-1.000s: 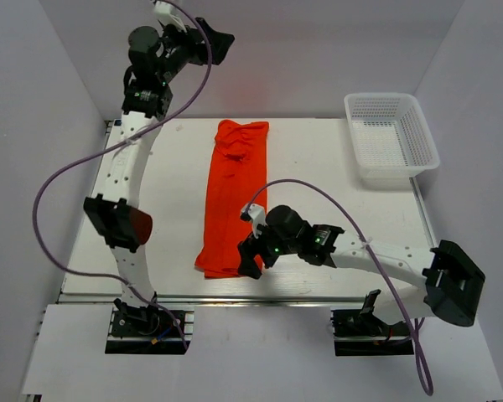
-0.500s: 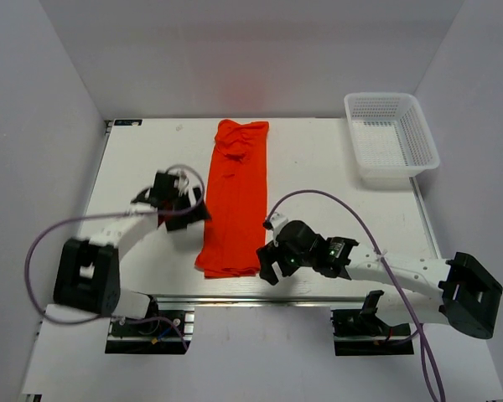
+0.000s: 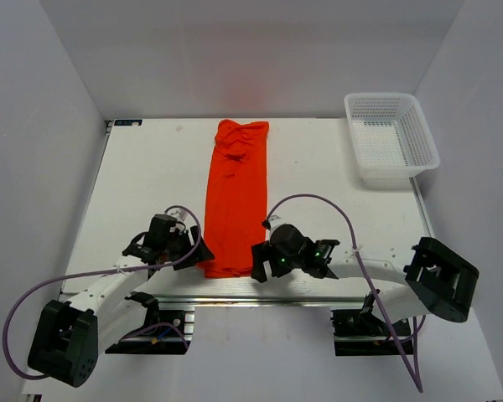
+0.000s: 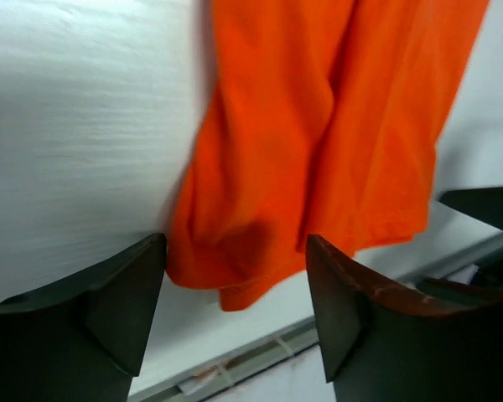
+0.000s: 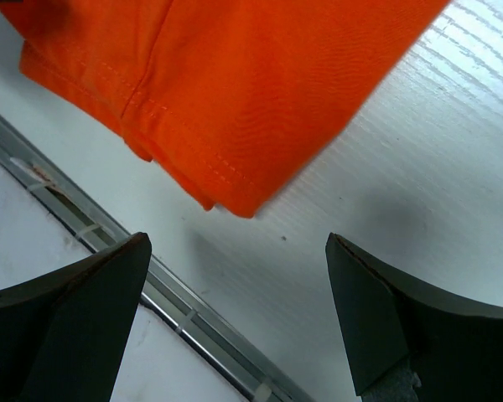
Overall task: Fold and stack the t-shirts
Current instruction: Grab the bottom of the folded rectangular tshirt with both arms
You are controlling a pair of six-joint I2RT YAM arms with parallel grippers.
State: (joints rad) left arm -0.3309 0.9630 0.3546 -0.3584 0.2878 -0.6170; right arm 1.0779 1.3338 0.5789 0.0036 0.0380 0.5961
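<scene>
The orange-red t-shirt, long-folded, lies mid-way across the table. The left gripper and right gripper (both spread, empty) flank its hem at the table's near edge. Next, probably: pinch 2 corners and fold the hem away.

I stood in a robotics lab cell: plain white walls boxed my white table on three sides, an aluminium rail edged it, and purple cables looped loose above it.
</scene>
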